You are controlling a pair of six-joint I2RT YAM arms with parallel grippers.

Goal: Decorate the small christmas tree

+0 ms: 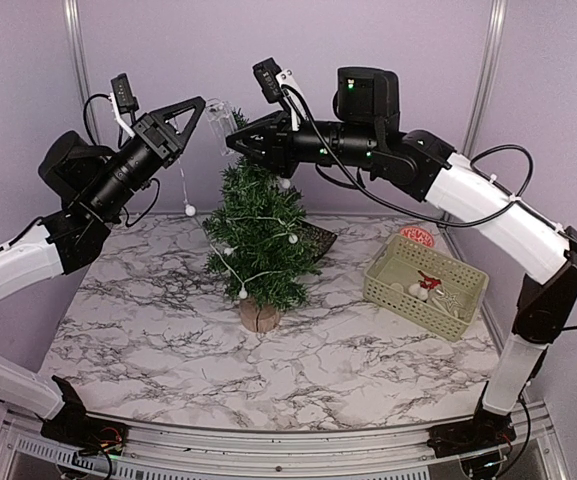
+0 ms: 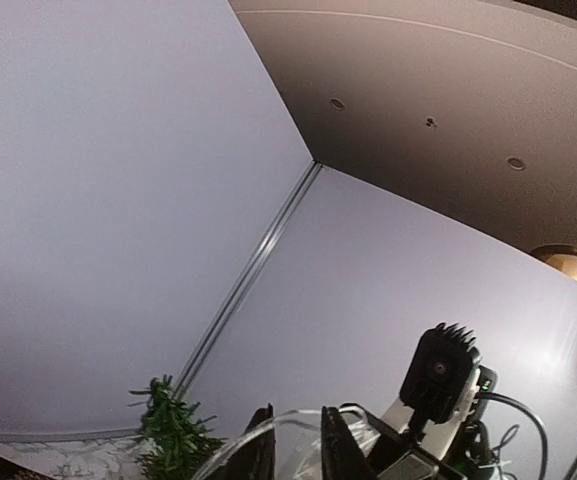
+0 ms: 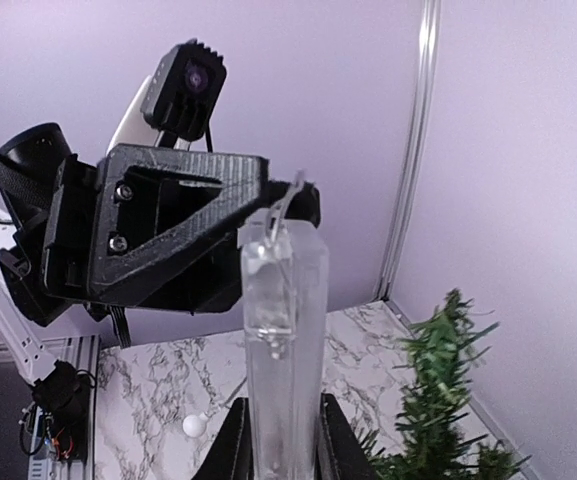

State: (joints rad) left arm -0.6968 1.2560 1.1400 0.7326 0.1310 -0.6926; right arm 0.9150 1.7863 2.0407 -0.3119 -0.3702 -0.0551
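The small christmas tree (image 1: pixel 258 240) stands mid-table on its wooden base (image 1: pixel 260 315), with a white bead light string (image 1: pixel 230 250) draped over it. Above its tip hangs a clear plastic case (image 1: pixel 218 115), and a wire with a white bead (image 1: pixel 190 210) drops from it. My right gripper (image 1: pixel 236 140) is shut on the case's lower end (image 3: pixel 283 330), one finger on each side. My left gripper (image 1: pixel 196 108) is opening by the case's top (image 2: pixel 298 430), its fingers still narrowly spaced. The treetop (image 3: pixel 438 400) shows to the right of the case.
A pale green basket (image 1: pixel 388 285) with red and white ornaments sits at the right. A red round item (image 1: pixel 418 236) lies behind it and a dark flat object (image 1: pixel 318 238) behind the tree. Purple walls enclose the back and sides.
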